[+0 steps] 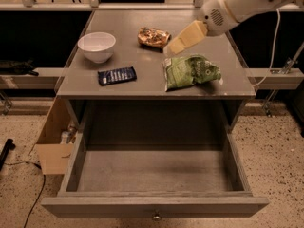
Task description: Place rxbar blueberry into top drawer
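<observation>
A white bowl stands at the back left of the grey worktop. A brown-orange can lies near the back middle, and a green bag lies toward the front right. The tool hangs over the worktop between can and bag, close above the bag's back left corner. It slants down and left from the white arm, and I cannot tell whether it is spread or pressed together. The snack bar is a small flat dark blue wrapper with white lettering. It lies near the front left edge, just in front of the bowl, apart from the bag and the tool. Below, the drawer stands pulled out, with its knob at the front. A cardboard box sits beside it on the left.
</observation>
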